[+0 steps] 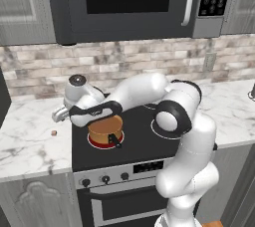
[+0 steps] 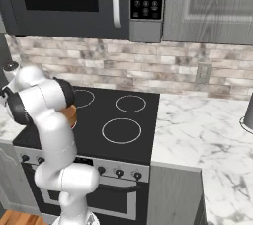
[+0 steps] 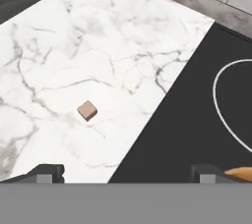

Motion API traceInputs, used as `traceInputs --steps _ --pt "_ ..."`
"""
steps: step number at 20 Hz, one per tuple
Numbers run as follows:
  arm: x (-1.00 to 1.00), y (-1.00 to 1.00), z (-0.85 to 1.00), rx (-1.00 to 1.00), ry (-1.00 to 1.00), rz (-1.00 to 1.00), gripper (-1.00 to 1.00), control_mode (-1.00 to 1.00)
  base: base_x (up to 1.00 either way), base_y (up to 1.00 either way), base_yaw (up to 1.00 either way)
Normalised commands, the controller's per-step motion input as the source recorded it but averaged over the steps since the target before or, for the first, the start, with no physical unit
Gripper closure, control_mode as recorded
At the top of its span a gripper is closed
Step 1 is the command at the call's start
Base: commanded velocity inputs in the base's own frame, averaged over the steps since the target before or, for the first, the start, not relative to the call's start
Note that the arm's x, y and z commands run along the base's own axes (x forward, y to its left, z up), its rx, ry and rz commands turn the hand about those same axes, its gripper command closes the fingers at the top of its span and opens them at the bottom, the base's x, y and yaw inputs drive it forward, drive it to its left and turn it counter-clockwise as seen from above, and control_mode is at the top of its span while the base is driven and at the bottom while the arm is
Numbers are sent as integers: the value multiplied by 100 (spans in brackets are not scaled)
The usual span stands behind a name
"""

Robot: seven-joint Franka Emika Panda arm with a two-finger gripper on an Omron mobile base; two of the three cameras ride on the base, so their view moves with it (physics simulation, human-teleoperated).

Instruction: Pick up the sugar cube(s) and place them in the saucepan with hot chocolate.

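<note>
Claw [image 3: 123, 171] wide open, empty; tan sugar cube [image 3: 87, 110] on counter [image 3: 59, 46] beyond, toward left fingertip.

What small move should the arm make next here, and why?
Probably shift the open gripper over the tan sugar cube and descend. The cube lies untouched on the marble counter, off to one side of the fingertips, and the saucepan awaits on the stove.

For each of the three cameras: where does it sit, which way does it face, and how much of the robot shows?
Left base view: behind-left, facing the stove; arm reaches over the saucepan, a sugar cube left on the counter.
Right base view: behind-right, same stove; arm at left.
Hand view: on the hand, looking down at the cube; open tool tips at the bottom.
Shared: stove, marble counter.
</note>
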Motion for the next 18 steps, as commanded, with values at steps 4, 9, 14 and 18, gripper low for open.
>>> traceInputs --steps 4,9,14,18 --pt "0 5 -44 0 4 0 -100 -100 0 0 0" --pt "0 9 -30 0 4 4 -100 -100 0 0 0" --pt "0 8 -5 0 5 5 -100 -100 0 0 0" --pt "0 8 0 0 8 4 -100 -100 0 0 0"
